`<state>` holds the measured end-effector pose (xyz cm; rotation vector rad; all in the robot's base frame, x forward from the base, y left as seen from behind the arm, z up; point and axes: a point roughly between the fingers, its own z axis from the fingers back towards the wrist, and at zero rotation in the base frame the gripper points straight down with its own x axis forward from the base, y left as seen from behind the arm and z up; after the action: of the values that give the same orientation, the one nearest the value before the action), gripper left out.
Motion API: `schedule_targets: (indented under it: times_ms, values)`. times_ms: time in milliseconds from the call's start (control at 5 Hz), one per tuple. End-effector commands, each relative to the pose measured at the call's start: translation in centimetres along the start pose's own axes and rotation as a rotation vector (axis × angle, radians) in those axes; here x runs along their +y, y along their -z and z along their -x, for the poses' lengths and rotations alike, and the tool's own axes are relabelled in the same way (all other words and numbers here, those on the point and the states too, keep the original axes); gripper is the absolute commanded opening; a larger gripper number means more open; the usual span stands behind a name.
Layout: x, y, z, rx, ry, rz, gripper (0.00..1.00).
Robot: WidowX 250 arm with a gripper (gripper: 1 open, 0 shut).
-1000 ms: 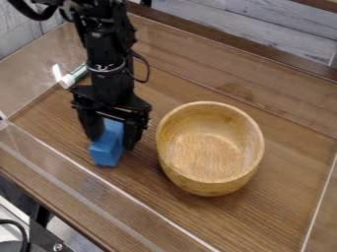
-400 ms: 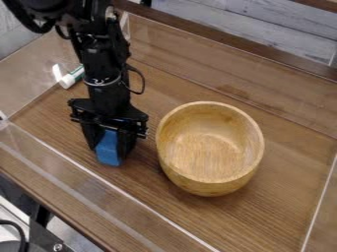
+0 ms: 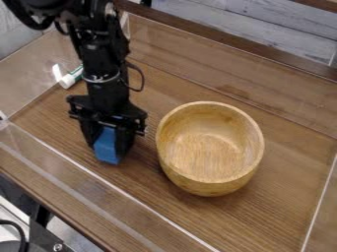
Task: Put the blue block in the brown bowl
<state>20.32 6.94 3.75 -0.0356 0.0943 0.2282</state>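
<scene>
A black robot arm [image 3: 95, 49] comes down from the upper left of the frame and ends in a gripper [image 3: 110, 141] that points straight down at the wooden table [image 3: 263, 79]. Its two dark fingers [image 3: 130, 135] are drawn in against the blue block [image 3: 108, 147], one on each side, so the pincer is closed on the block with no gap showing between pads and brick. The block stands left of centre in the frame, its lower end at or very near the tabletop; whether it still touches the wood cannot be told from this angle. Just to the right of the gripper, close but apart from it, sits the brown bowl [image 3: 211, 148], round, thick-walled, with pale grain on its inner face and nothing inside it. Behind the arm, toward the left edge, the white end of a marker pen [image 3: 59, 73] shows, the rest being hidden by the arm. A clear low wall [image 3: 53, 197] runs along the near and left edges of the table.
</scene>
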Motion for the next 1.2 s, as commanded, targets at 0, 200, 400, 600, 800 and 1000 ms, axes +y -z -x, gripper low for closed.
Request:
schedule_targets:
  times_ms: [0,200,400,600,800,1000]
  values:
    - [-0.1,-2.4,-1.1,-0.067,0.016,-0.018,0.00]
    - [-0.3,-4.4,-1.5,-0.079,0.026,-0.027,0.00]
    - [-1.0,-7.6,-2.1,-0.105,0.020,-0.018,0.00]
    - [-2.4,-10.7,-3.0,-0.134,0.021,0.002,0.00]
    - [-4.1,-12.6,-4.0,-0.152,0.058,0.026,0.00]
    - [-6.1,-12.9,-4.6,-0.174,0.086,0.037,0.00]
